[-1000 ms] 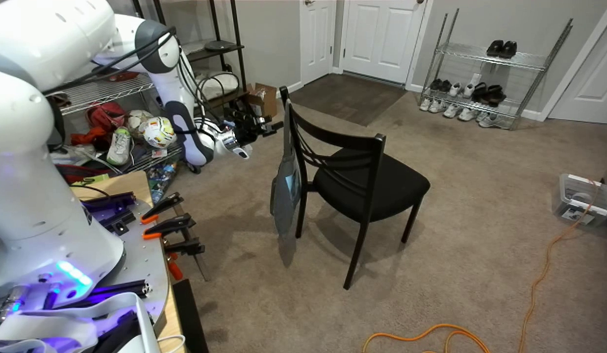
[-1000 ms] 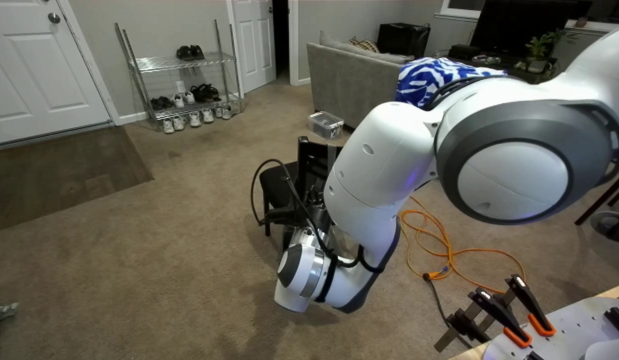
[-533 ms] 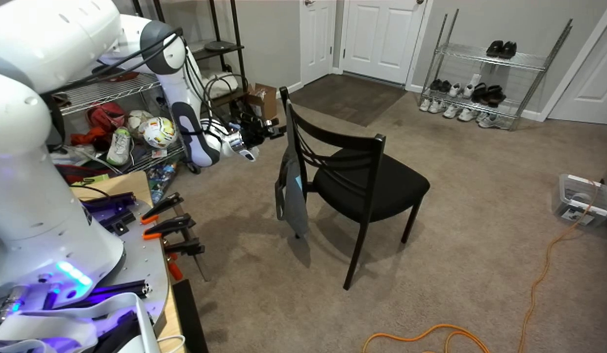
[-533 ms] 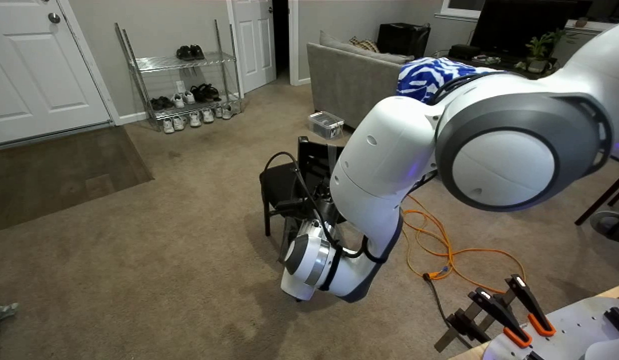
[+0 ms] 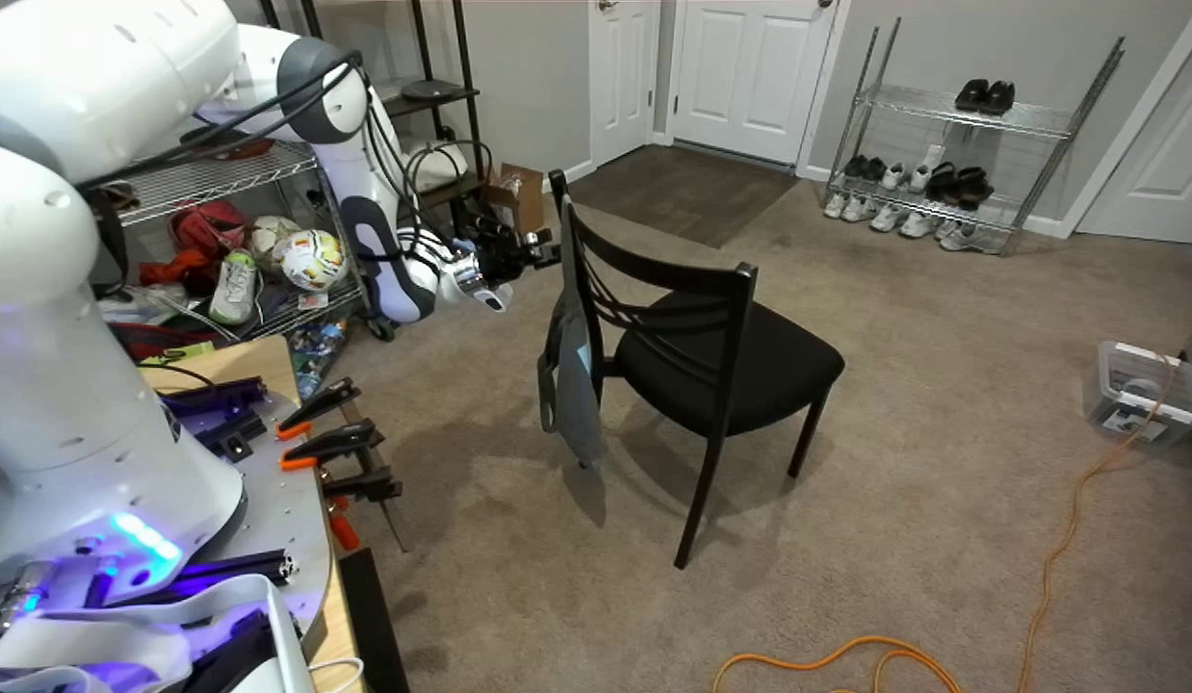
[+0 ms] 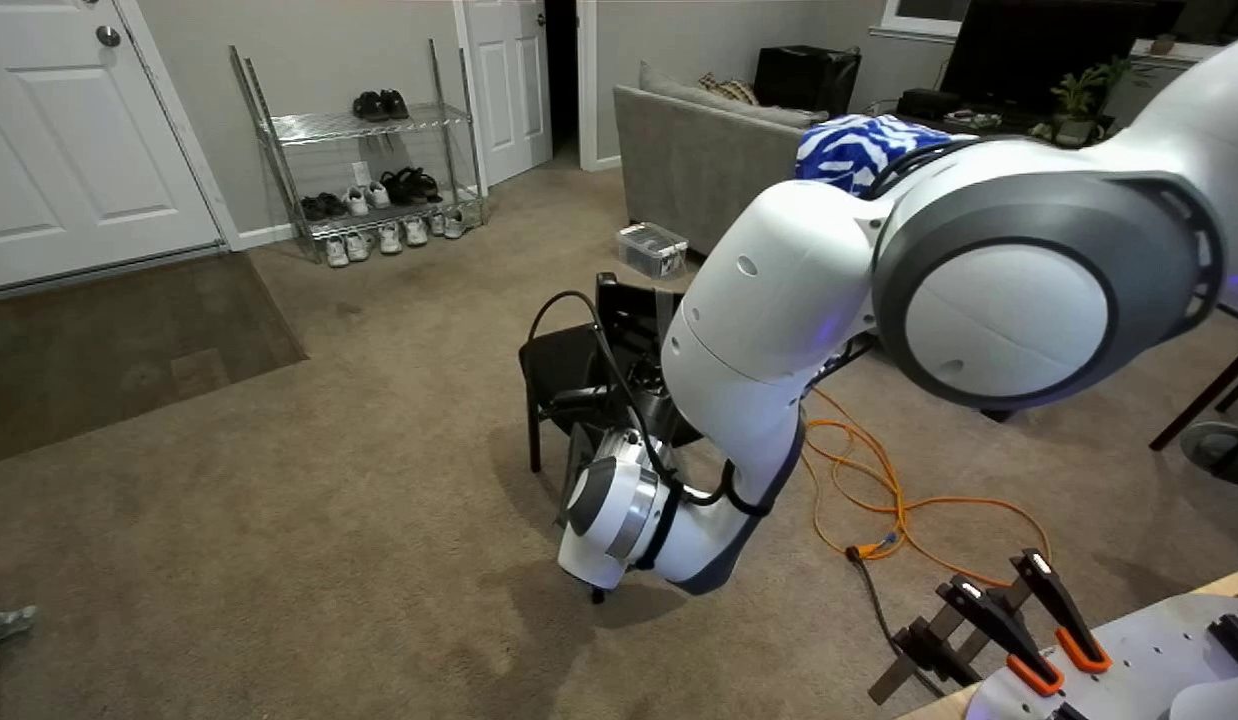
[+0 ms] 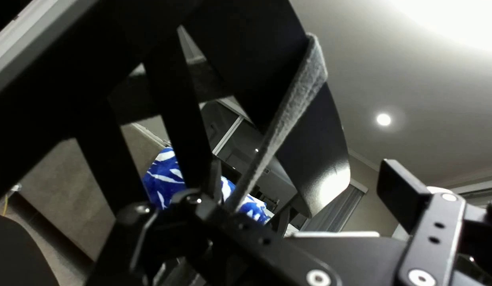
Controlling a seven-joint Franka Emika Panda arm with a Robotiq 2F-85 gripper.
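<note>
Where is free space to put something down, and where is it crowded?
Free: the seat of the black chair, and the carpet between chair and plastic box. Crowded: just behind the backrest, where the open gripper and the hanging gray cloth sit close together.

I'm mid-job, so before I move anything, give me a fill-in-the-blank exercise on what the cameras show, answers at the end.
1. In the wrist view, the jaws are not closed but ____.
2. The strap over the back of the chair is colored ____.
3. The cord looping on the carpet is colored ____.
4. The patterned cloth on the sofa is white and ____.

Answers: open; gray; orange; blue.
</note>
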